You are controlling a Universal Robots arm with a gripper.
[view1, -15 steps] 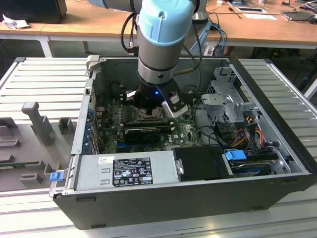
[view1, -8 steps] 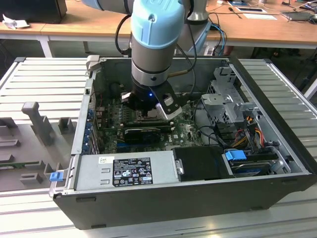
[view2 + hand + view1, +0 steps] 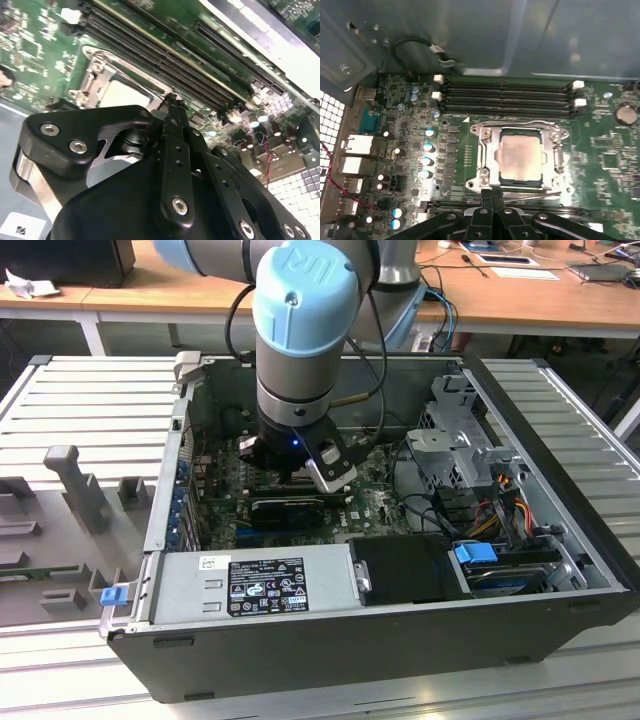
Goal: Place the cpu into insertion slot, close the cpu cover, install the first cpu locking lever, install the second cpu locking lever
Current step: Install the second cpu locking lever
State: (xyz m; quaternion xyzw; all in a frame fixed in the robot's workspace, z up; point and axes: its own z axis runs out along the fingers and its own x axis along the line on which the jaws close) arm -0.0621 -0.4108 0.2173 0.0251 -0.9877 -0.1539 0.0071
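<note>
1. Grey ribbed table (image 3: pixel 60 400) fills the left of the exterior view, and on it stands the case (image 3: pixel 300 640), opened so the board (image 3: pixel 375 502) can be reached from above.

2. Left of centre in the first wrist view we see a column of capacitors (image 3: pixel 427 161); the long memory slots (image 3: pixel 505 97) run across the upper middle of the frame.

3. At centre of that view lies the slot (image 3: pixel 520 157). We see the cpu (image 3: pixel 521 159) already seated in it, tan-silver face up and flat, its edges square with the slot's rim. It is nearly square, so we can name no long axis.

4. The cover (image 3: pixel 490 155) lies down around the chip, which shows through its window. We judge it closed, since that is what pins the chip in place.

5. A thin lever (image 3: pixel 540 196) lies along the slot's lower edge, its long axis running left to right. Whether it is hooked home we cannot tell.

6. The gripper (image 3: pixel 492 192) sits at lower centre, fingers (image 3: pixel 497 207) pressed together with nothing between them, tips touching or just beside the slot's lower edge by the lever. We judge the narrow tip suits pushing a thin lever.

7. In the second wrist view, the tip rests at the slot's corner.
</note>
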